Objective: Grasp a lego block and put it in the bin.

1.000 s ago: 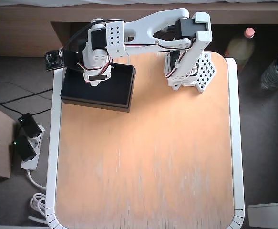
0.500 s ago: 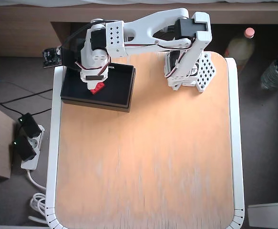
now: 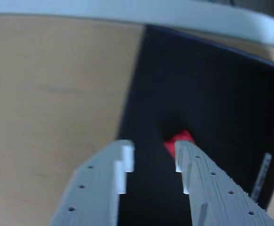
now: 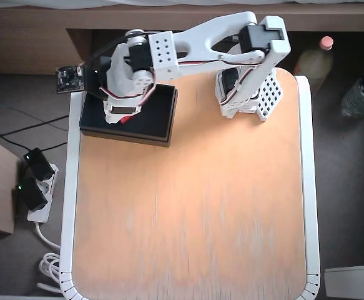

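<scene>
The red lego block (image 3: 178, 140) lies inside the black bin (image 3: 212, 89), just past the tip of my right finger in the wrist view. My gripper (image 3: 153, 157) hangs over the bin with its jaws apart and nothing between them. In the overhead view the gripper (image 4: 123, 116) is over the bin (image 4: 157, 119) at the table's back left, and a bit of the red block (image 4: 127, 120) shows beneath it. A thin white mark (image 3: 262, 175) sits on the bin's rim.
The arm's base (image 4: 247, 94) stands at the back right of the wooden table (image 4: 194, 212), which has a white rim. Two bottles (image 4: 313, 59) stand off the table on the right. A power strip (image 4: 35, 187) and cables lie on the floor at the left.
</scene>
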Controlling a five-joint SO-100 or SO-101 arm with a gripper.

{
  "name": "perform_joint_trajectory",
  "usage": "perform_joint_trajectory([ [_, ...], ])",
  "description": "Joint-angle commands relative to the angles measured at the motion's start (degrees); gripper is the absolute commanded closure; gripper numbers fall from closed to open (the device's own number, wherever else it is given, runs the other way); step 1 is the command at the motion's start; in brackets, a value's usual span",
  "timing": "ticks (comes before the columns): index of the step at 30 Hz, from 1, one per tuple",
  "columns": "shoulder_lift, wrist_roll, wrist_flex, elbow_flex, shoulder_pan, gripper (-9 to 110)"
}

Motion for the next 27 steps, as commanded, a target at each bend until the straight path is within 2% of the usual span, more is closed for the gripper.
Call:
perform_joint_trajectory([
  [1,8.0,-1.4,-1.3,-5.7,-3.1,100],
  [15,19.8,-2.7,-1.2,-5.0,-21.9,101],
  [27,41.0,2.4,-1.3,12.8,-42.7,101],
])
